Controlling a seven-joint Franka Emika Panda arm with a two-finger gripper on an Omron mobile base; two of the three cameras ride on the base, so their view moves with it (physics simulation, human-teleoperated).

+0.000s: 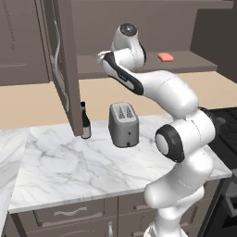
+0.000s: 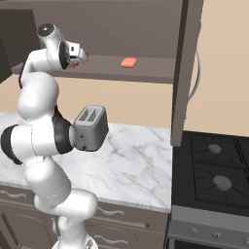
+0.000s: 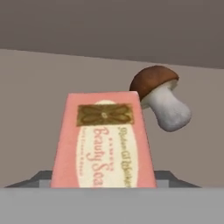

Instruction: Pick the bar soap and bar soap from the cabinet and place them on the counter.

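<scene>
Directly ahead of the gripper (image 2: 82, 57), on the shelf of the open cabinet (image 1: 62, 69), lies a bar soap (image 3: 104, 142), flat and salmon-pink, with a gold emblem and the script "Beauty Soap" on its top face. The finger tips themselves are hard to make out at the bottom of the hand view; the jaws appear spread wide with the bar between them. Just behind the bar and to its right, a brown-capped mushroom (image 3: 159, 96) leans on its pale stalk, near the bar's far corner. Further along the same shelf, well apart, a second bar soap (image 1: 165, 56) rests flat. Below, on the marble counter (image 1: 69, 171), stand a toaster (image 1: 123, 124) and a dark bottle (image 1: 85, 121).

The bar looks light, rigid and probably smooth, so it may slip. Pinching across its two long narrow sides, near the middle, seems the safest hold, keeping clear of the mushroom.
</scene>
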